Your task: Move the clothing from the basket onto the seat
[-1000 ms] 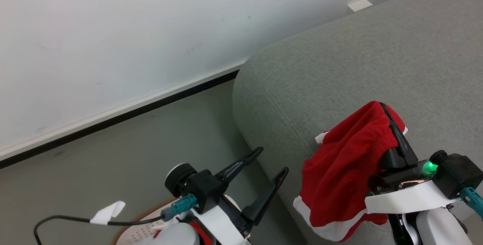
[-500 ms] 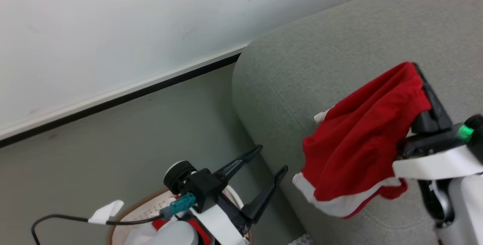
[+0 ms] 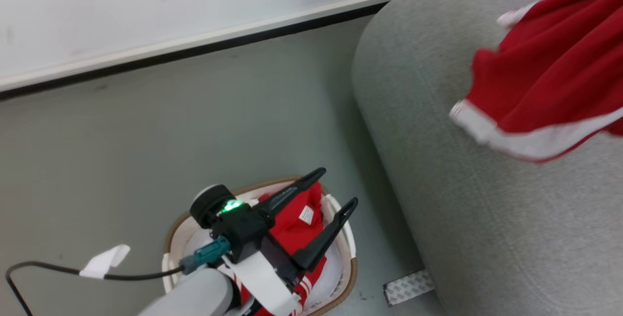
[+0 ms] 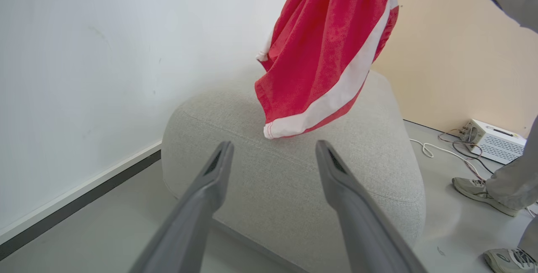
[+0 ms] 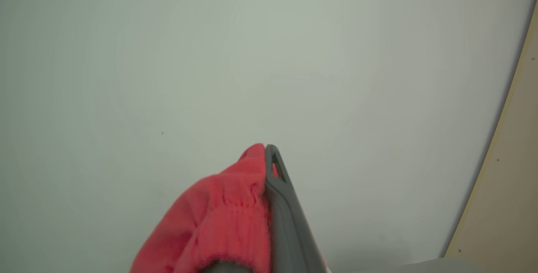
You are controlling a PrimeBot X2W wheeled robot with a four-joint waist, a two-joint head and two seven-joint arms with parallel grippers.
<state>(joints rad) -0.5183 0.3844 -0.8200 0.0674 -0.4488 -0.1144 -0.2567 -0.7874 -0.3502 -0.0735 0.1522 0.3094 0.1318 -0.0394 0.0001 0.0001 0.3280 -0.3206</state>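
While under the clothing (image 3: 550,72) — grey seat (image 3: 486,218), pale floor (image 3: 170,126), wall (image 3: 146,4).

The left gripper (image 3: 338,186) has two long dark fingers (image 3: 325,236), thin toward the tips, each with a slot near its end. They leave a black housing (image 3: 243,228) with a green light (image 3: 232,205) and a round black cap (image 3: 207,204). A teal plug (image 3: 207,253) carries a black cable (image 3: 141,275) with a white tape flag (image 3: 104,261). A white band (image 3: 263,284) wraps the wrist; the forearm (image 3: 194,296) is pale grey. The right gripper (image 5: 264,154) shows one dark grey finger (image 5: 281,205).
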